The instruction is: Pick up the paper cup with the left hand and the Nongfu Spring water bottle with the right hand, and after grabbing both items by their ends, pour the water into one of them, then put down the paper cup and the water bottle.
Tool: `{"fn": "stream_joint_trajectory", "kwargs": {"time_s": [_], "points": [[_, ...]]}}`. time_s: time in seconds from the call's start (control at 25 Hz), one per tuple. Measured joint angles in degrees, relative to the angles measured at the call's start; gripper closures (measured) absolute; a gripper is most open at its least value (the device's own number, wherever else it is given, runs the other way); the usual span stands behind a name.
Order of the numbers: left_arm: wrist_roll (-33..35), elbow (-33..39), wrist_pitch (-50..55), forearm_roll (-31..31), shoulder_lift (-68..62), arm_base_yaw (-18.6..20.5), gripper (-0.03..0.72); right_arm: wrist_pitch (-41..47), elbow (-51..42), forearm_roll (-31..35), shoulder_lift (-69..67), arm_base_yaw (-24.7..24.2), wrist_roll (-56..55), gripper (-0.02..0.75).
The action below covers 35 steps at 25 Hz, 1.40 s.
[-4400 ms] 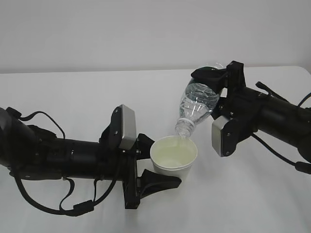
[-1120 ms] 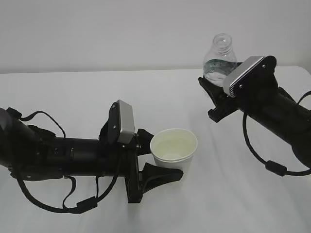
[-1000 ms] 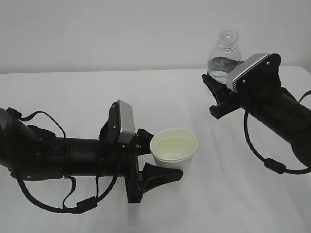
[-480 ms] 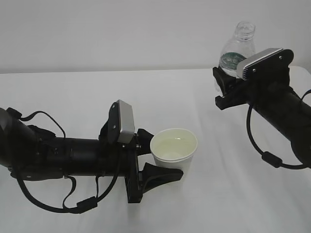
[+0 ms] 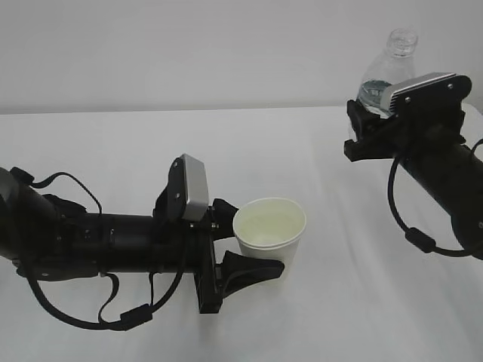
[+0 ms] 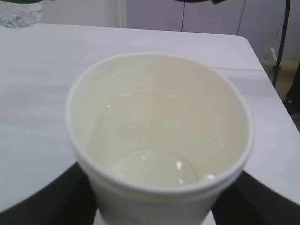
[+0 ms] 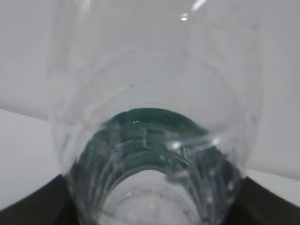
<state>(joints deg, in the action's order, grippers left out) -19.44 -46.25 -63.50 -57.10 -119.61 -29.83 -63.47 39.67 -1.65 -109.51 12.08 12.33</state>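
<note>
On a white table, the left hand clasps the paper cup low down; the right hand grips the upright Nongfu Spring water bottle at far right; water seemingly fills the cup partway

Both arms are matte black, built of thick rounded tube segments. The left hand ends in two flat, angular black plastic fingers on a blocky black mount. A light grey box-shaped module with rounded corners sits above its wrist. The right hand carries a like grey box. Thin black cables loop beneath each arm, one with a ribbed collar.
</note>
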Motion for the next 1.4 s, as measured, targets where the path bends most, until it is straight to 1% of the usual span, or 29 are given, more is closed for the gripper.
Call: {"fn": "stream_joint_trajectory", "kwargs": {"time_s": [0.44, 0.6, 0.8, 1.16, 1.4], "points": [[0.0, 0.0, 0.0, 1.0, 0.0, 0.0, 0.208, 3.3, 0.0, 7.5, 0.0, 0.0, -0.4, 0.283], [0.0, 0.0, 0.0, 2.6, 0.0, 0.0, 0.208, 4.2, 0.0, 8.3, 0.0, 0.0, -0.4, 0.283], [0.3, 0.0, 0.0, 4.8, 0.0, 0.0, 0.208, 7.7, 0.1, 8.6, 0.0, 0.0, -0.5, 0.283], [1.8, 0.0, 0.0, 8.7, 0.0, 0.0, 0.208, 8.2, 0.7, 8.6, -1.5, 0.0, -0.5, 0.283], [3.5, 0.0, 0.0, 12.6, 0.0, 0.0, 0.208, 8.2, 0.7, 9.3, -1.5, 0.0, -0.5, 0.283]]}}
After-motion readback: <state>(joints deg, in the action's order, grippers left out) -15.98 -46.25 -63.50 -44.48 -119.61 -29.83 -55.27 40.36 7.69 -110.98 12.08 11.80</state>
